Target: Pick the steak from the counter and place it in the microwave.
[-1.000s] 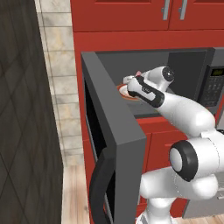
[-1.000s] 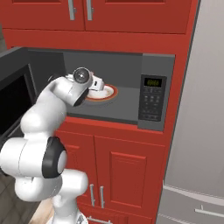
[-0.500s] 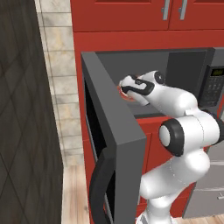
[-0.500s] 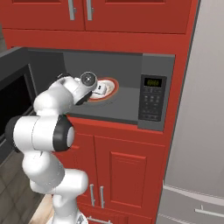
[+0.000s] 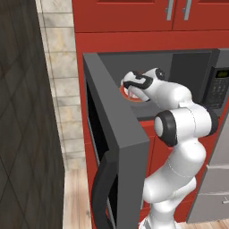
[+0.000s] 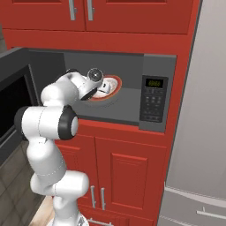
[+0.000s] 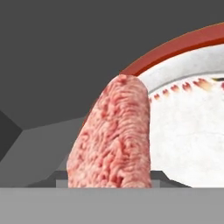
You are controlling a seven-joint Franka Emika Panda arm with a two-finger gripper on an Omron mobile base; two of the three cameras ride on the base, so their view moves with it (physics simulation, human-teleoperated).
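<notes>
The microwave (image 5: 210, 80) stands with its door (image 5: 114, 129) swung wide toward the left, the curved dark handle (image 5: 100, 188) hanging low on the door's outer edge, and its control panel (image 6: 153, 99) with a small lit display sits on the right side of the box. It is built in among red cabinets (image 6: 128, 172) with silver bar handles (image 6: 98, 197), more red doors (image 5: 179, 13) above it, a grey appliance front (image 6: 198, 132) to the right and a tiled wall (image 5: 58, 67) to the left. The white arm (image 6: 48, 123) bends up from below and reaches into the dark cavity, so the pincer (image 5: 131, 86) hangs just above a round white plate (image 6: 114, 85) with a red rim that is tipped at a slant, one side raised off the microwave floor. From the hand camera the steak (image 7: 113, 140) rises between the pincer's tips, a pinkish-red mottled slab standing on edge, clamped in the grasp; its far end points toward the near rim of the plate (image 7: 188, 127). Behind it the grey inner wall (image 7: 65, 52) and floor of the cavity meet in a corner at the left. From the two base cameras the meat itself is too small and too hidden by the hand to make out, though the hand sits right over the plate.
</notes>
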